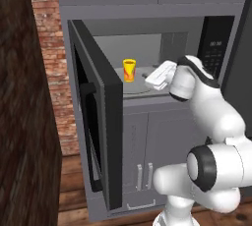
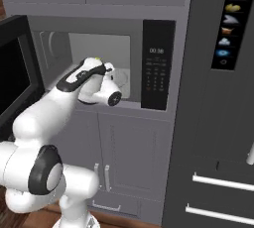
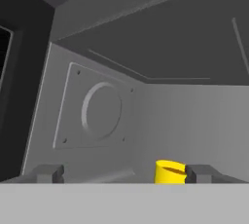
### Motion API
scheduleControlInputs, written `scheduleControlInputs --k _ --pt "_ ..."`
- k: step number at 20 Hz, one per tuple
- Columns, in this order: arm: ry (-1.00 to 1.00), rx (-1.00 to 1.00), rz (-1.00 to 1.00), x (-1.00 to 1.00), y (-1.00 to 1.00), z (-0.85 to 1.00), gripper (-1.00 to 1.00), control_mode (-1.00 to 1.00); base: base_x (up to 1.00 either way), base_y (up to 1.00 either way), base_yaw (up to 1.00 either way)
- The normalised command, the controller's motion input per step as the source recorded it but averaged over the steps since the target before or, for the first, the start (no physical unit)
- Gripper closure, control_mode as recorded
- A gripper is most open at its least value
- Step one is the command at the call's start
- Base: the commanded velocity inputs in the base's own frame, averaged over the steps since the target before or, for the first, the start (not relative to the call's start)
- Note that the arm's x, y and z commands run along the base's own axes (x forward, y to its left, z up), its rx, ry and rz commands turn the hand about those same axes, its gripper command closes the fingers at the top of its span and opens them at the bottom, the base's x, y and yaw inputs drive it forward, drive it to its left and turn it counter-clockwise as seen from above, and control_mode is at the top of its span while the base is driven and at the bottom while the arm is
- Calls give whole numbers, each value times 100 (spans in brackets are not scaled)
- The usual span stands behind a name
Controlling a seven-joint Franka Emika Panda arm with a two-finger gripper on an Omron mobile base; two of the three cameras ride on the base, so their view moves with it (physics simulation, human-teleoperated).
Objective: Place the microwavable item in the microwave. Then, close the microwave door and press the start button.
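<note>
The microwavable item, a small yellow cup with red-orange marks, stands upright on the round turntable inside the microwave. My gripper is at the mouth of the cavity, just right of the cup and apart from it. In the hand view the gripper is open, its fingers spread wide with nothing between them, and the cup stands beyond, next to the right finger. The microwave door hangs wide open to the left, its black bar handle facing outward. The black keypad panel is at the cavity's right.
Grey cabinet doors sit below the microwave and more cabinets above. A tall dark fridge front with drawer handles stands to the right. A brick wall and a dark wooden panel close off the left.
</note>
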Motion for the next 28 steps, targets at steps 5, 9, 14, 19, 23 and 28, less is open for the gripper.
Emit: scheduleControlInputs --k 5,9,14,19,23,28 --pt "-3 -14 -7 -99 0 14 -100 -100 0 0 0" --pt "0 -3 -2 -10 -5 0 -100 -100 0 0 0" --pt "-24 -3 0 -78 -14 26 -100 -100 0 0 0" --pt "-37 -20 0 -100 -4 69 -100 -100 0 0 0" --pt "-37 -38 6 -100 0 82 -100 -100 0 0 0" --pt "-41 -42 8 -100 0 75 -100 -100 0 0 0"
